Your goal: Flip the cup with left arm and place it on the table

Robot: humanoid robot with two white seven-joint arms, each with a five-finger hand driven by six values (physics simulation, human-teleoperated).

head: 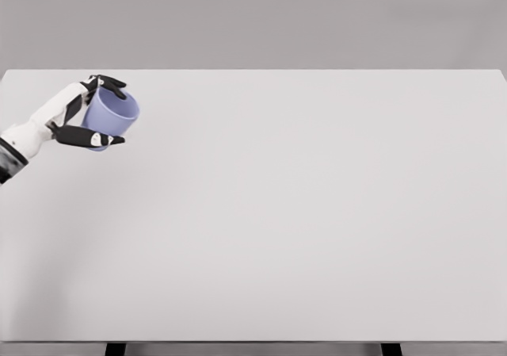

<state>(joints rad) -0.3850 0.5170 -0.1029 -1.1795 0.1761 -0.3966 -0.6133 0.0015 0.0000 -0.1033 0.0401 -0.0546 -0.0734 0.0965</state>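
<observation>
The cup (111, 115) sits in the left hand (83, 118) over the table's (301, 229) far-left corner

Head camera — high, looking down over table (317, 213).

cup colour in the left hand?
Light periwinkle-blue plastic cup, plain; head view.

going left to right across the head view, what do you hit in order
left arm's white forearm → left hand wrapped around the cup → blue cup, tilted, with its rim toward the upper right → the bare white table out to the right edge
</observation>
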